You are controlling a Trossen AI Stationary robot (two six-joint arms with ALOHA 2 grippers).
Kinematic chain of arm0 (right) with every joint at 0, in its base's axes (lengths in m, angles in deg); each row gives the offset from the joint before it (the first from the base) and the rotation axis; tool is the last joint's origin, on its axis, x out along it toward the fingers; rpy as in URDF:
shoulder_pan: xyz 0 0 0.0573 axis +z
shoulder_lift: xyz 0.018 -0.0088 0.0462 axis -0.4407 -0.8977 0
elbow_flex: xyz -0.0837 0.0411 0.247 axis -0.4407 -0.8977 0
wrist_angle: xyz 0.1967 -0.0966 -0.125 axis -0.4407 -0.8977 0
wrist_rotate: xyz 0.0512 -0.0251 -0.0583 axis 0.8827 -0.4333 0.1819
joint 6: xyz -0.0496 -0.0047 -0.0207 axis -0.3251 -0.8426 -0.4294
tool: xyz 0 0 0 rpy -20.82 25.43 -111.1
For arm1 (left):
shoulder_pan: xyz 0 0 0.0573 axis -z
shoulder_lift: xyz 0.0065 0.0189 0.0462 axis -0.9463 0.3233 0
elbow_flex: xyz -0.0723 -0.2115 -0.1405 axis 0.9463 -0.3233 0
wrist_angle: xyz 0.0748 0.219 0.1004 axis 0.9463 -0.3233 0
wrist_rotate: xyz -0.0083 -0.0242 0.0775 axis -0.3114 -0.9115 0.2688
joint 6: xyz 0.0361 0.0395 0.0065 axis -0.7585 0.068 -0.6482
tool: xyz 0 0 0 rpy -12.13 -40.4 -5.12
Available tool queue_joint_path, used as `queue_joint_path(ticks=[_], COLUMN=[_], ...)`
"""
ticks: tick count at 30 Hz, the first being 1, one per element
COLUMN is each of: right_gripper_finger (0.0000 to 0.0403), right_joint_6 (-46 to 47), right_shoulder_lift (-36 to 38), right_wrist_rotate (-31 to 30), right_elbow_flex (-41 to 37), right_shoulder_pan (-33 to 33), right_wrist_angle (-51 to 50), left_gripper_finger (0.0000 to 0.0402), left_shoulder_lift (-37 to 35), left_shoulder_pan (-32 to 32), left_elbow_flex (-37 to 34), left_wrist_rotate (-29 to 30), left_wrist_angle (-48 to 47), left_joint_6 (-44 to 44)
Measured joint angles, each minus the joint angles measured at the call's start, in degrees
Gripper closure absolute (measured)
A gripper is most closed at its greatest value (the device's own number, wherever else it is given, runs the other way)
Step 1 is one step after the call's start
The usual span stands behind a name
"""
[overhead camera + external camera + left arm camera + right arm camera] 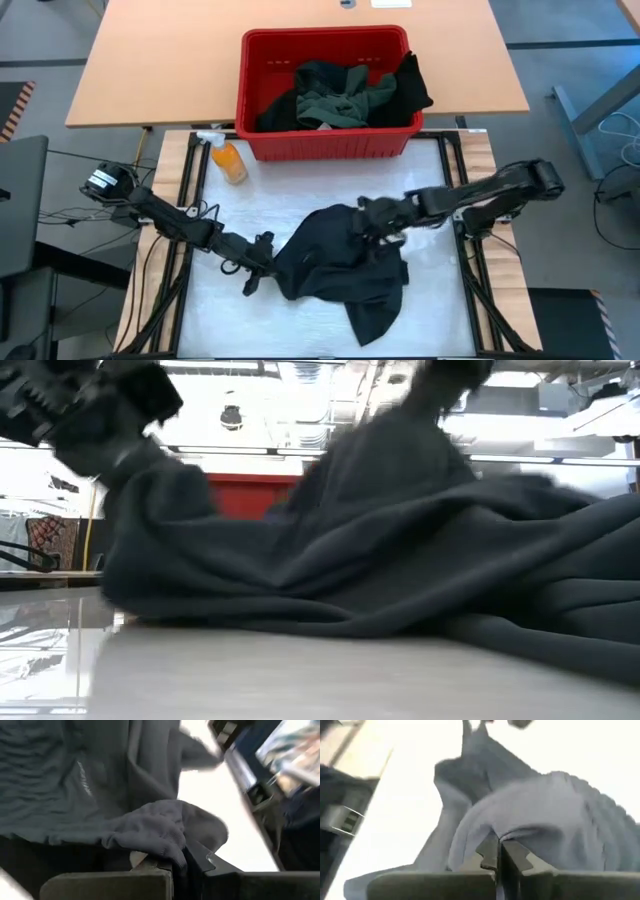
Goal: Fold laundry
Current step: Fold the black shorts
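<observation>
Black garment (340, 265) is bunched mid-surface (430, 320). It is pinched by left pincer (262, 262) and right pincer (372, 228), both clamped tight. Step: spreading. Next, edges should be pulled apart flat.

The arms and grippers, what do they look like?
Both arms are dark, slim and jointed. The left arm has a pale label near its base and thin black cables trailing beside it. The left gripper and right gripper each have two dark flat fingers with notched tips.
</observation>
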Motion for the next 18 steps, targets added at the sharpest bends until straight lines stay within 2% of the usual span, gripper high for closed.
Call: queue_joint_path(ticks=[5, 7, 9, 13, 15, 18], right_gripper_finger=[0.0386, 0.0386, 0.0386, 0.0386, 0.0386, 0.0386], right_joint_6=[-8.37, -13.54, -19.50, -30.23, -33.70, -36.41], right_shoulder_lift=[8.82, 11.70, 14.08, 16.77, 16.67, 15.09], right_wrist_rotate=[-5.76, -9.66, -14.49, -22.66, -22.38, -16.19], right_elbow_flex=[7.81, 9.73, 11.49, 15.23, 18.80, 25.97], right_shoulder_pan=[2.70, 2.71, 1.72, -3.80, -7.58, -11.82], right_wrist_angle=[-4.67, -5.34, -6.68, -7.50, -7.23, -7.47], left_gripper_finger=[0.0401, 0.0401, 0.0401, 0.0401, 0.0401, 0.0401], left_shoulder_lift=[-1.70, -4.05, -6.92, -13.36, -15.51, -15.73], left_shoulder_pan=[-3.25, -5.52, -8.37, -15.99, -20.39, -26.16], left_elbow_flex=[0.92, 2.61, 5.29, 13.37, 19.49, 31.07], left_wrist_rotate=[-0.02, 1.53, 5.57, 12.49, 12.37, 8.46], left_wrist_angle=[13.39, 14.55, 13.93, 4.48, -4.12, -18.66], left_joint_6=[-13.94, -19.80, -24.15, -31.58, -33.35, -33.86])
